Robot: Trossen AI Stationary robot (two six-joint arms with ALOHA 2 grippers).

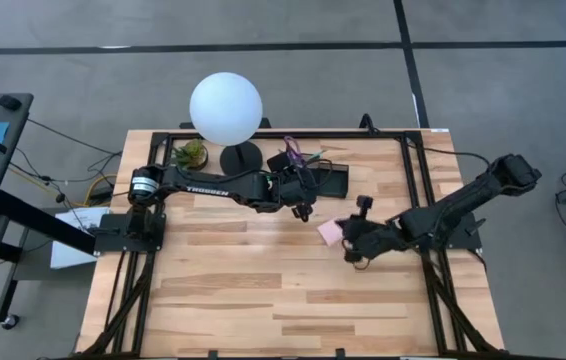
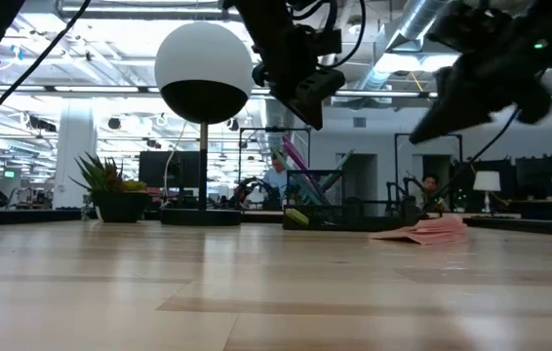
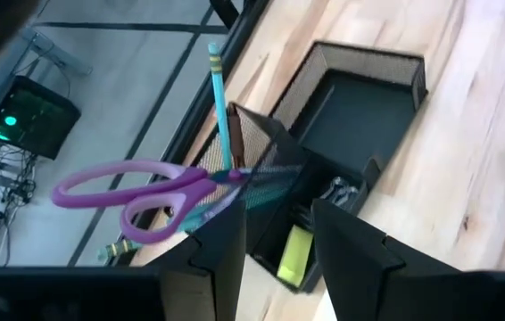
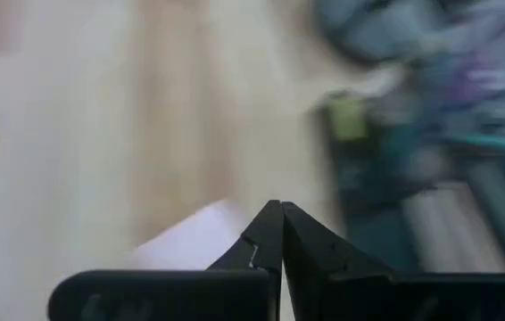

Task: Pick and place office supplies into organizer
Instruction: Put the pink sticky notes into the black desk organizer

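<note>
Lying flat, pink sticky pad point(image 1: 331, 232).

table point(image 1: 263, 290): pale wood planks | organizer point(image 3: 360, 67): black wire mesh | scissors point(image 3: 136, 192): glossy plastic handles

Looks like a big open-plan lab or office: past the wooden table point(image 2: 256, 283) there's an exposed ceiling with ducts point(image 2: 422, 29) and strip lights, desks, a small lamp point(image 2: 488, 182), and probably a couple of people point(image 2: 430, 187) sitting behind it.

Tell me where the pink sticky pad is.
The pink sticky pad lies on the table, in front of the organizer, beside the right gripper.
</note>
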